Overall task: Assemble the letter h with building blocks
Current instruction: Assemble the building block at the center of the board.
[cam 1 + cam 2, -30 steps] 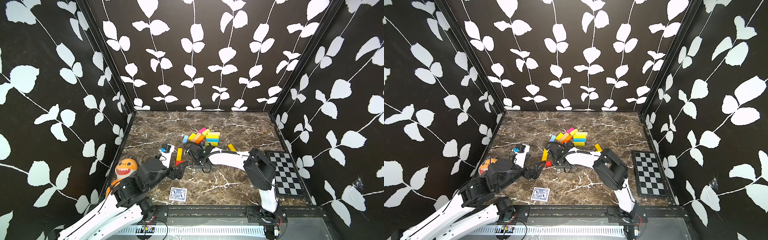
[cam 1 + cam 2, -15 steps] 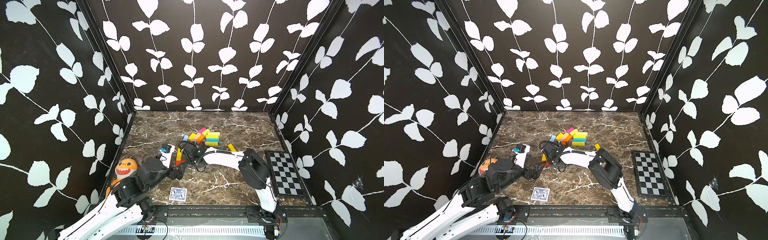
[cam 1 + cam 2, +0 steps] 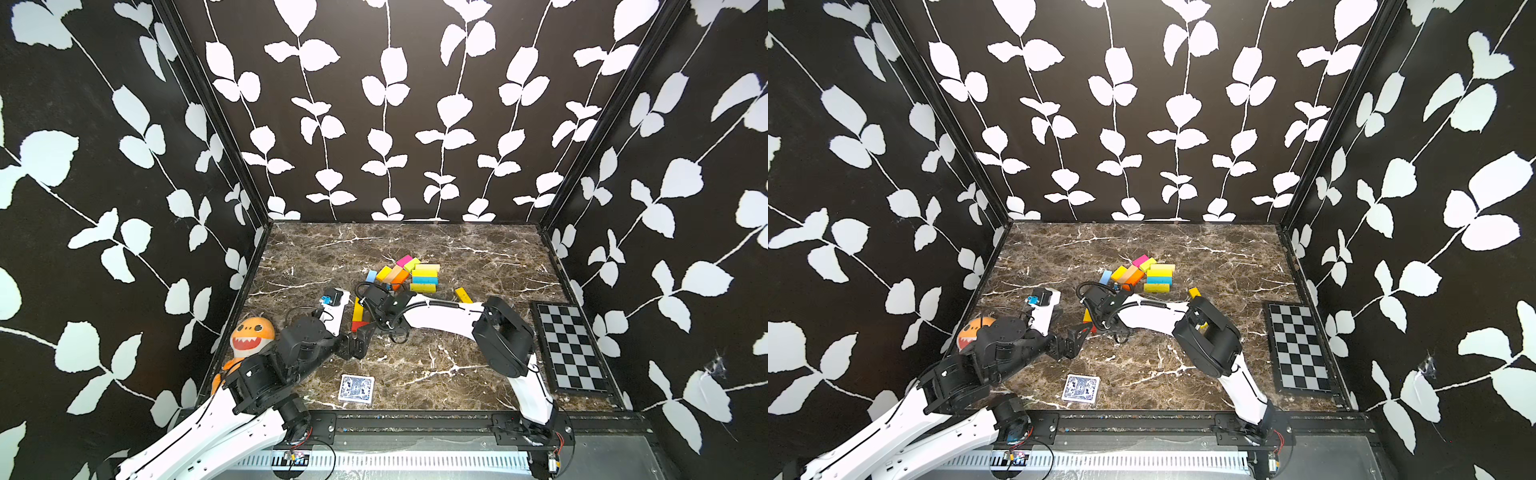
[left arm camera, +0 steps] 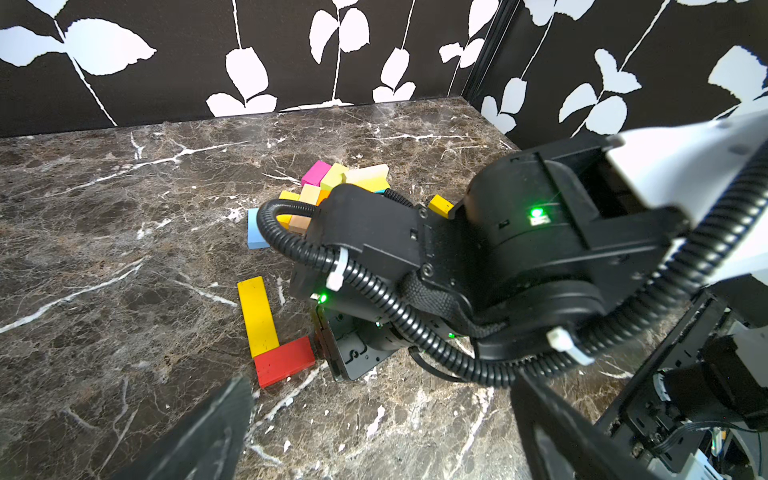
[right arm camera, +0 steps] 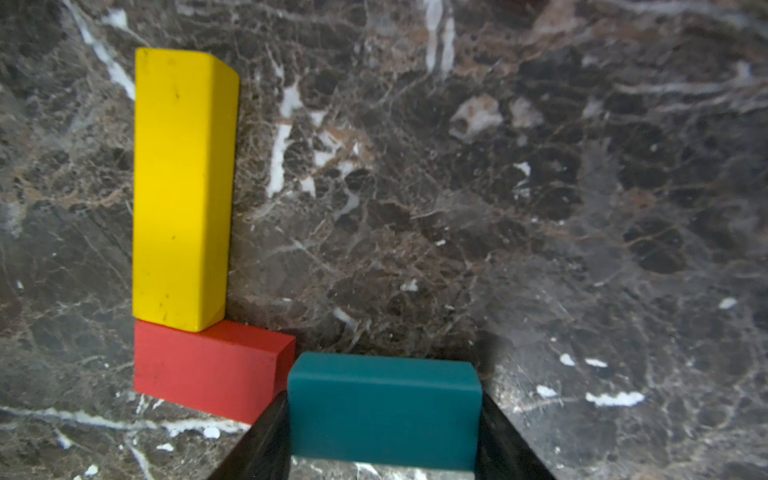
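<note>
A yellow block [image 5: 183, 187] lies flat with a red block [image 5: 208, 370] across its near end, forming an L; both also show in the left wrist view, the yellow block [image 4: 257, 316] and the red block [image 4: 284, 360]. My right gripper [image 5: 382, 419] is shut on a teal block [image 5: 382, 399], held just off the red block's free end, low over the table. My left gripper [image 4: 382, 436] stands open and empty a little in front of the L, seen in a top view [image 3: 357, 343]. A pile of building blocks [image 3: 409, 274] lies behind.
A lone yellow block [image 3: 462, 294] lies right of the pile. A blue-patterned card deck [image 3: 356, 388] sits near the front edge. An orange shark plush [image 3: 249, 332] is at the left wall. A checkerboard [image 3: 571, 347] lies at the right.
My right gripper has moved left with the teal block, up to the end of the red block. The left arm has stayed where it was, still open.
</note>
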Available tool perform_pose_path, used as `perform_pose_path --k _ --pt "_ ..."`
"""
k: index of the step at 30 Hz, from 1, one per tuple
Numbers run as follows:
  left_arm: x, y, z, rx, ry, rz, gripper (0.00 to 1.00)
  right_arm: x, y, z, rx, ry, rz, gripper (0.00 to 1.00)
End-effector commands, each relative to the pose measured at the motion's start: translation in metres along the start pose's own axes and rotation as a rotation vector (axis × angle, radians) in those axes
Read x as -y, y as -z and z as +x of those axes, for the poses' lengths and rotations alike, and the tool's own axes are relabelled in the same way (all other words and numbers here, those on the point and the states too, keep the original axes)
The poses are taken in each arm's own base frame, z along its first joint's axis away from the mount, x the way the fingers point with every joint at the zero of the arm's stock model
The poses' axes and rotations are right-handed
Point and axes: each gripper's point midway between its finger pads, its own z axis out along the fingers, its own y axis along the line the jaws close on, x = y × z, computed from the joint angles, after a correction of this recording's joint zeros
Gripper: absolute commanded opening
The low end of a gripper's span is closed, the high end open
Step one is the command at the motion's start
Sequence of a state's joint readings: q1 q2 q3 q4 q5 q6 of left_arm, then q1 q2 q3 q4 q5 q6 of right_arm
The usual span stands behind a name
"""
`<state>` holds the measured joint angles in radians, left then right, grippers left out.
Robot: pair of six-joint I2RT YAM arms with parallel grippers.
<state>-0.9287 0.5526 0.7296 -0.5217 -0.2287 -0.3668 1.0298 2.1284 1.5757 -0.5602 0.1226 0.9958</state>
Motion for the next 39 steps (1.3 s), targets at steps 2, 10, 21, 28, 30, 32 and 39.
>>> perform_pose_path --k 2,10,21,28,30,32,39 --pt "0.000 0.000 0.000 0.008 0.002 0.002 0.99 -0.007 -0.002 0.001 0.003 -0.002 -0.003 0.61" --pt "0.000 -0.001 0.001 0.004 0.001 0.001 0.99 -0.007 -0.005 0.002 0.002 -0.005 0.004 0.72" --pt "0.001 -0.002 0.000 0.002 0.000 0.005 0.99 -0.008 0.000 -0.004 0.026 -0.013 -0.004 0.79" --pt "0.001 -0.002 0.000 0.000 0.002 0.004 0.99 -0.012 0.020 -0.020 0.097 0.011 -0.020 0.80" --pt "0.001 -0.002 0.000 0.002 0.004 0.003 0.99 -0.014 0.027 -0.024 0.116 0.021 -0.032 0.82" --pt "0.000 -0.001 -0.001 0.008 0.006 0.001 0.99 -0.014 0.035 -0.029 0.141 0.028 -0.047 0.83" --pt "-0.006 0.003 -0.002 0.033 0.026 -0.021 0.99 -0.007 0.056 -0.031 0.188 0.014 -0.162 0.89"
